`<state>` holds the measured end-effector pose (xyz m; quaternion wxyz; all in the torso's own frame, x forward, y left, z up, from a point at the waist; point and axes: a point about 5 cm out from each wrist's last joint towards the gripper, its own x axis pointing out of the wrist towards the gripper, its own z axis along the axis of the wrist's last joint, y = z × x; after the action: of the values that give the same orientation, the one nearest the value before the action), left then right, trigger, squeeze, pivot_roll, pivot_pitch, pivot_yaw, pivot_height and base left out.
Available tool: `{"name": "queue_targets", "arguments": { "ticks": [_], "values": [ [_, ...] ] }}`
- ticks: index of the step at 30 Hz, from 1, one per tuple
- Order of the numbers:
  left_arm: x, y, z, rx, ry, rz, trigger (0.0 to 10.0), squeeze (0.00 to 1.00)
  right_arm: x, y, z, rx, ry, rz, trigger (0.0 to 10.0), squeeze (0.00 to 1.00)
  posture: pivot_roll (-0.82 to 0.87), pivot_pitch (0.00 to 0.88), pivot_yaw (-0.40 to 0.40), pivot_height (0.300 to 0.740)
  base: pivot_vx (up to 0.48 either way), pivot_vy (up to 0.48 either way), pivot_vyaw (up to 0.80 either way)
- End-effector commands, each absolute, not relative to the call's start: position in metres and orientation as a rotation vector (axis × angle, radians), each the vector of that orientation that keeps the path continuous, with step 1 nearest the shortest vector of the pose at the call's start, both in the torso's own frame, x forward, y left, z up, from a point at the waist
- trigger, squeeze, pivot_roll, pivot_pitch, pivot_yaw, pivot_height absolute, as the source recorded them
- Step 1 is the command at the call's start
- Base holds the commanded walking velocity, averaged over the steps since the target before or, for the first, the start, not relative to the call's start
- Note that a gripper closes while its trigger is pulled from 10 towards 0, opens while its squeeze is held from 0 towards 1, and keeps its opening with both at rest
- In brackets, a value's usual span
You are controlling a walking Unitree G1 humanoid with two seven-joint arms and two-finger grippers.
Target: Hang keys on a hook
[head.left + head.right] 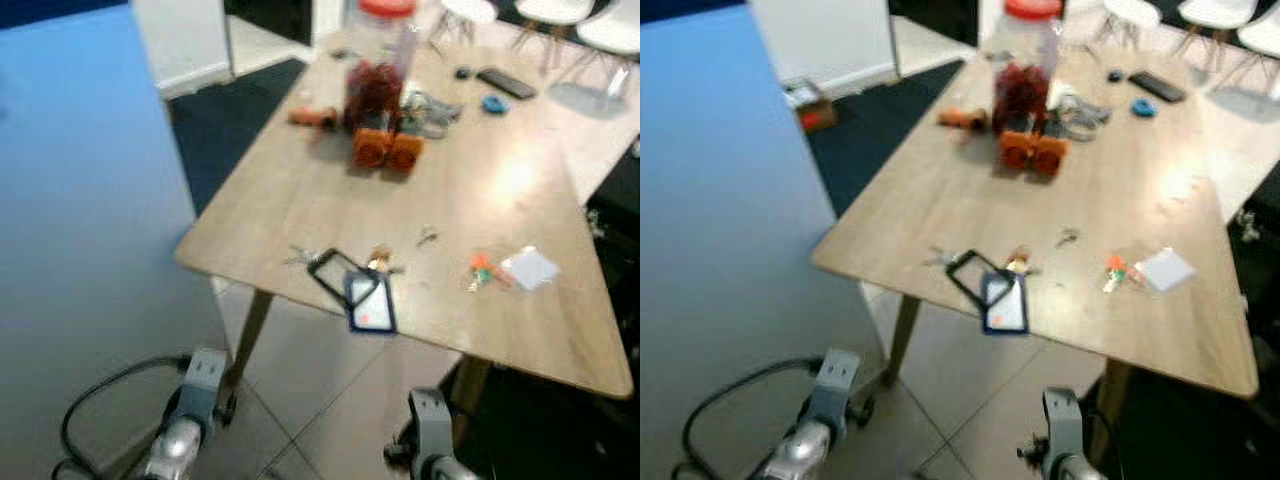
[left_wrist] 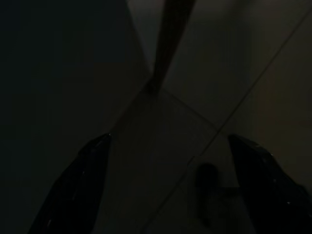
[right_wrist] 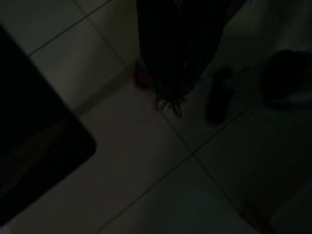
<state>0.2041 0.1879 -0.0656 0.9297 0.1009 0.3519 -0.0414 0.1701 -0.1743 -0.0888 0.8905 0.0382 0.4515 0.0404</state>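
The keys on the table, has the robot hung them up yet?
Not yet; the right gripper holds keys. Other keys lie near the wooden table's front edge beside a blue card holder. Both arms hang low over the floor; the left gripper is open and holds nothing. Hanging the held keys on a hook remains.

A wooden table [image 1: 1120,200] is seen ahead of both arms, which hang low — the left arm [image 1: 805,440] and right arm [image 1: 1065,445] above the tiled floor [image 1: 970,400]. Keys [image 1: 1018,262] lie by a badge holder [image 1: 1004,304] at the near edge; a red-lidded jar [image 1: 1025,65] stands far beyond.
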Motion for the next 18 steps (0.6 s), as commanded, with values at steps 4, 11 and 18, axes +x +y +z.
{"name": "queue_targets", "arguments": {
  "ticks": [4, 11, 18],
  "values": [
    [0.2012, 0.1908, -0.0667, 0.213, 0.726, -0.081, 10.0, 0.00, 0.1735, -0.1705, -0.0873, 0.073, 0.924, 0.107, 10.0, 0.00, 0.09, 0.023, -0.071, 0.740, 0.000, 0.000, 0.80],
    [0.2013, 0.1920, -0.0665, 0.212, 0.726, -0.075, 10.0, 0.00, 0.1730, -0.1713, -0.0875, 0.067, 0.927, 0.113, 10.0, 0.00, 0.09, 0.022, -0.072, 0.740, 0.000, 0.000, 0.80],
    [0.2021, 0.1933, -0.0659, 0.218, 0.725, -0.074, 10.0, 0.00, 0.1748, -0.1719, -0.0867, 0.066, 0.925, 0.114, 10.0, 0.00, 0.09, 0.022, -0.065, 0.740, 0.000, 0.000, 0.80]
  ]
}}
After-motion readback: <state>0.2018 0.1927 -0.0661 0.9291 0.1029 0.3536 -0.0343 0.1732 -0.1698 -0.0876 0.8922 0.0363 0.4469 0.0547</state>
